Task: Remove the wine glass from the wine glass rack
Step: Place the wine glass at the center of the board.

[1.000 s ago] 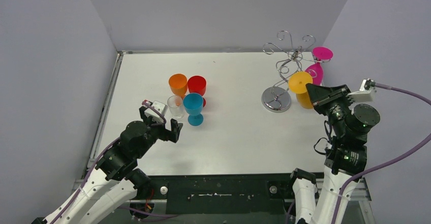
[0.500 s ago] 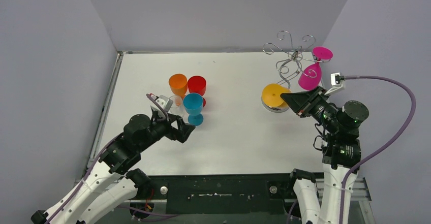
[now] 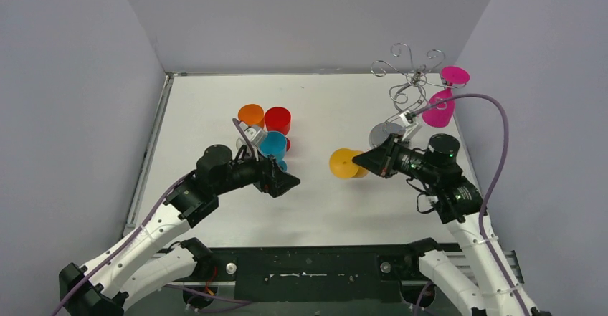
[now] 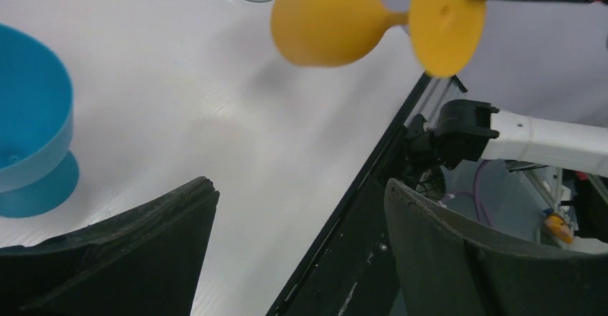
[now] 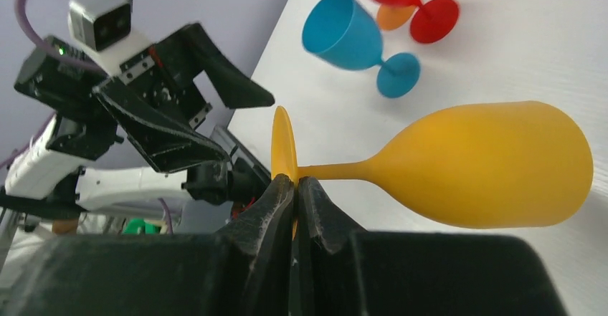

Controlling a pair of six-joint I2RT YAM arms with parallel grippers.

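Observation:
My right gripper is shut on the round foot of a yellow wine glass and holds it upside down above the table middle, clear of the rack. In the right wrist view the gripper pinches the foot's rim and the yellow wine glass's bowl points right. The silver wire wine glass rack stands at the back right with a pink wine glass hanging on it. My left gripper is open and empty, facing the yellow wine glass.
An orange glass, a red glass and a blue glass stand grouped at the table's middle left, just behind my left arm. The rack's shiny disc base lies right behind my right wrist. Grey walls close in on both sides.
My right gripper has carried the yellow wine glass away from the rack, left and toward the table middle. My left arm has reached right toward it, jaws open.

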